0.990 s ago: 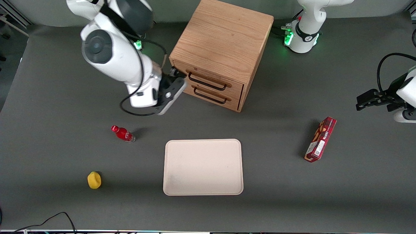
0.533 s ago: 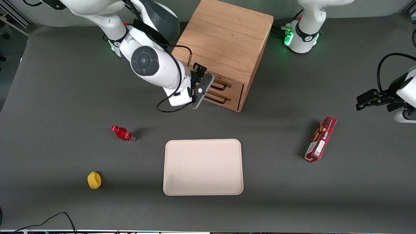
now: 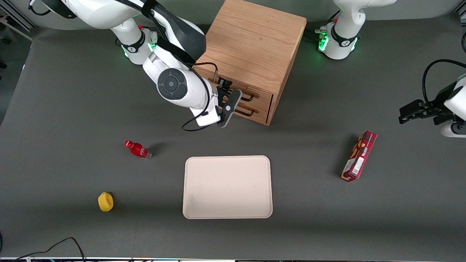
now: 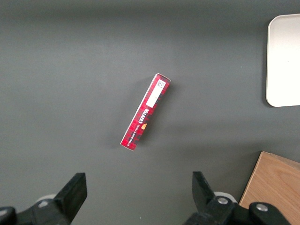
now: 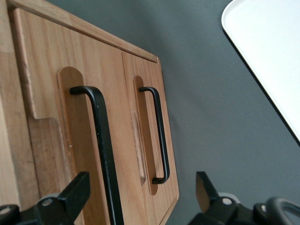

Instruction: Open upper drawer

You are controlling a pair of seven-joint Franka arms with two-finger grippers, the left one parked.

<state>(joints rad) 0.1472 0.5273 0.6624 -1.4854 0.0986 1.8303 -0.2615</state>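
Note:
The wooden cabinet (image 3: 251, 47) stands toward the back of the table with both drawers shut. The upper drawer (image 3: 263, 95) has a thin black bar handle (image 3: 248, 98), and the matching lower drawer (image 3: 259, 109) sits under it. My right gripper (image 3: 233, 99) is open, close in front of the drawer fronts, and hides part of both handles. In the right wrist view the upper drawer's handle (image 5: 102, 145) runs between the gripper's (image 5: 140, 187) spread fingers, closer to one finger (image 5: 75, 190), with no contact visible. The lower drawer's handle (image 5: 160, 133) lies beside it.
A white tray (image 3: 227, 187) lies nearer the camera than the cabinet and shows in the right wrist view (image 5: 272, 51). A red bottle (image 3: 138, 150) and a yellow object (image 3: 105, 202) lie toward the working arm's end. A red box (image 3: 359, 155) lies toward the parked arm's end.
My right arm has swung from beside the cabinet's corner to in front of the two drawers, then settled slightly nearer the camera. The drawers have not moved.

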